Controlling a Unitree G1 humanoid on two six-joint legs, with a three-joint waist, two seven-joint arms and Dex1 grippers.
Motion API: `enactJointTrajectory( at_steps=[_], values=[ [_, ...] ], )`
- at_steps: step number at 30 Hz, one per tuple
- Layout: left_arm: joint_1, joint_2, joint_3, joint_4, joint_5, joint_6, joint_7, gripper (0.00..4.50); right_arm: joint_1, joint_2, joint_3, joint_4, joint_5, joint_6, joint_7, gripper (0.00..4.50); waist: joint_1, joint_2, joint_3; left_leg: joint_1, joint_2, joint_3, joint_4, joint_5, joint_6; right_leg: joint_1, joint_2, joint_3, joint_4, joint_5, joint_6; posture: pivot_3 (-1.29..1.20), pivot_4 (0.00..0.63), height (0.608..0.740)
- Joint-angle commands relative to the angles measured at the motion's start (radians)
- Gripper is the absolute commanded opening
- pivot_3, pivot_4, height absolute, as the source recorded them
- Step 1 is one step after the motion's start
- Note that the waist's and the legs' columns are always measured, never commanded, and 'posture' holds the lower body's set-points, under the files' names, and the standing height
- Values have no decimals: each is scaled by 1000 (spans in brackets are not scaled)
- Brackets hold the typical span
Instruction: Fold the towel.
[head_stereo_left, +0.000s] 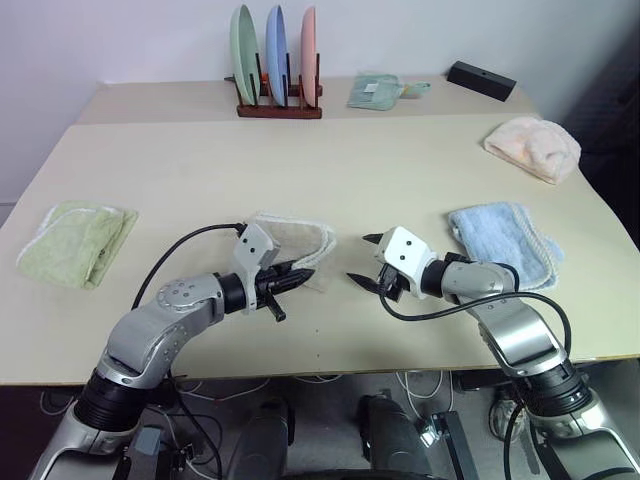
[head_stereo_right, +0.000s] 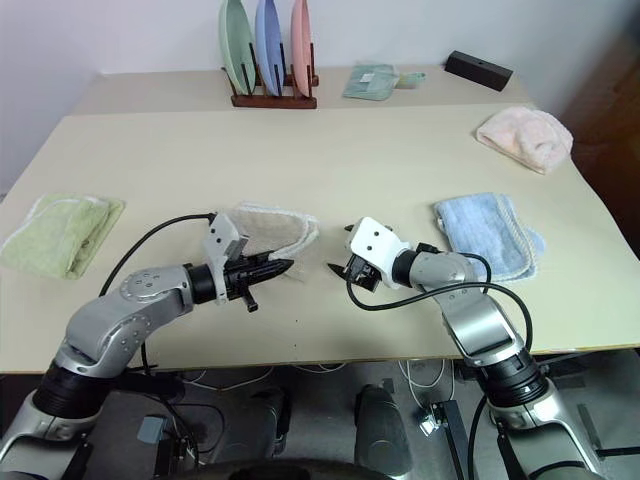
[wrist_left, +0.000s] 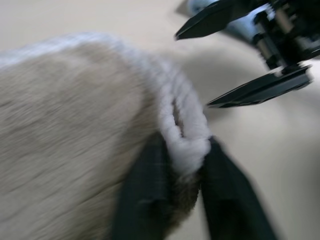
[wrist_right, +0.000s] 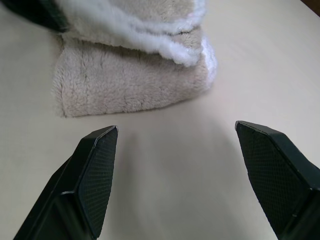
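The beige towel (head_stereo_left: 290, 238) lies folded into a small thick pad in the middle of the table, its white piped edge facing right. My left gripper (head_stereo_left: 305, 274) is at the pad's near right corner. In the left wrist view its fingers (wrist_left: 150, 175) stand on either side of the white edging (wrist_left: 185, 145) and press on it. A short way to the right of the towel, my right gripper (head_stereo_left: 360, 258) hovers open over bare table, pointing at the pad, with nothing between its fingers (wrist_right: 95, 170).
A pale-green towel (head_stereo_left: 75, 240) lies at the left and a light-blue towel (head_stereo_left: 505, 245) at the right. A pink cloth (head_stereo_left: 533, 147) sits at the far right. At the back are a rack of plates (head_stereo_left: 278, 65), a small green plastic item and a black box (head_stereo_left: 481, 80).
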Motion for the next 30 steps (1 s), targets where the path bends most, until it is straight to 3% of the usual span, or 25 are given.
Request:
enactJointTrajectory(
  at_steps=[1,2,3,6,9,12,14,23,30],
  values=[
    [8,-1,130,-66,-136,71,-16,2899,-9,-2,-24,-33,-2,-9,-5,3847,-2,0,0,0,0,0,0,0,0,0,0,0,0,0,0,0,150,740],
    [13,4,175,-78,-183,93,-13,3358,-8,-5,-27,-32,-1,-11,-3,3847,-1,0,0,0,0,0,0,0,0,0,0,0,1,0,0,0,150,740],
    [17,12,218,-84,-220,115,-6,3358,-8,-8,-29,-31,-1,-14,-2,3847,-1,0,0,0,0,0,0,0,0,0,0,0,0,0,1,0,150,740],
    [33,41,361,-73,-279,140,27,3413,-17,-9,-45,-28,11,-14,1,3013,-2,0,0,0,0,0,0,0,0,0,0,0,1,0,1,0,150,740],
    [40,59,451,-36,-263,121,61,2522,-65,32,-86,-41,65,29,-11,1498,-1,0,0,0,0,0,0,0,0,0,0,0,1,0,1,0,150,740],
    [65,105,420,-22,-136,55,42,995,-132,96,-107,-56,131,82,-21,0,-4,0,0,0,0,0,0,0,0,0,0,0,1,0,0,0,150,740],
    [71,124,347,7,-21,-3,40,37,-170,159,-96,-58,160,117,-41,0,-2,0,0,1,0,0,0,0,0,0,0,0,1,0,0,0,150,740],
    [20,-73,168,155,214,-171,118,37,-201,290,104,113,75,88,-63,0,1,0,0,0,0,0,0,0,0,0,0,0,1,2,3,0,150,740],
    [29,-108,85,285,355,-236,109,37,-175,328,144,329,0,53,-113,0,-4,0,0,1,0,0,-1,0,0,-1,0,0,2,2,4,0,150,740]
  ],
)
